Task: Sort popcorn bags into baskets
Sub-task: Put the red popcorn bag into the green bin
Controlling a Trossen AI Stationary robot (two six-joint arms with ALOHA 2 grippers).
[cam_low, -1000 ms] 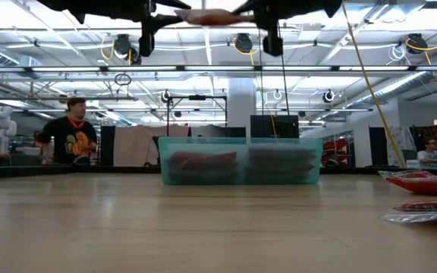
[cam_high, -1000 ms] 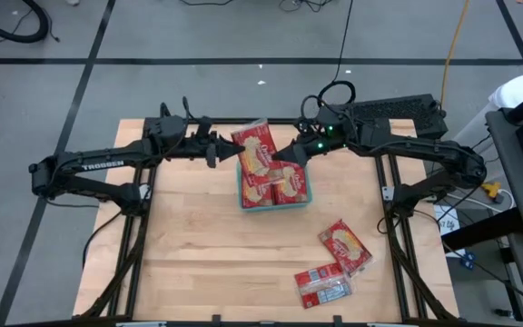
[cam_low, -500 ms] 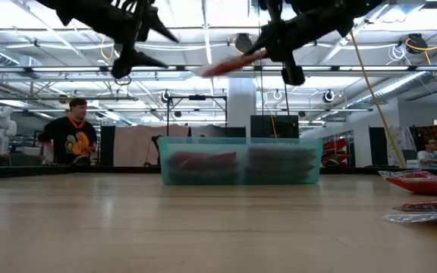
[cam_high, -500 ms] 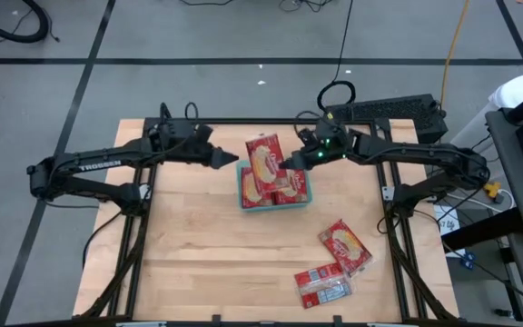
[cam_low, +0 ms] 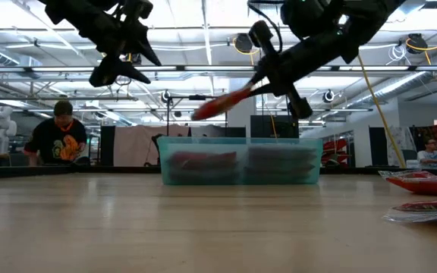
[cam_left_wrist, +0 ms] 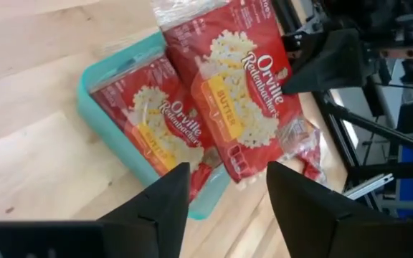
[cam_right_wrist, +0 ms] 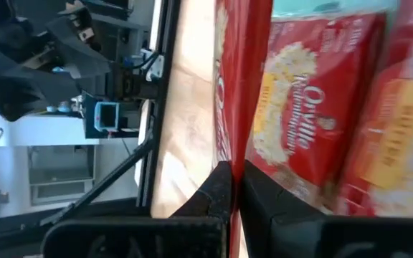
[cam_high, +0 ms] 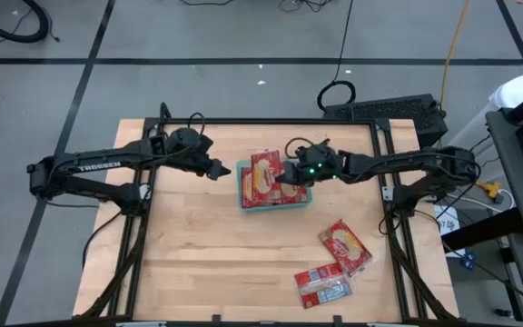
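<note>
A red popcorn bag hangs tilted over the teal basket, with my right gripper shut on it. In the low view the bag slopes down away from that gripper, above the basket. More bags lie flat inside the basket. My left gripper is open just left of the basket, touching nothing; in its wrist view its fingers stand apart, pointing at the basket. My right gripper pinches the bag's edge on the side toward the table's right between its two fingers. The fingers come from the right, slanting down. The bag is clear of the basket, tilted, with its free left side lowest.
Two more popcorn bags lie on the table's near right part: one picture side up, one with grey-white panels up. A dark keyboard-like box sits beyond the far right corner. People show in the room behind the table.
My left gripper has opened, let go of the bag's left end, drawn back toward the table's left and tipped downward. My right gripper has come down toward the basket and rolled, still holding the bag. The bag was level and high; it now slopes with its free side down.
</note>
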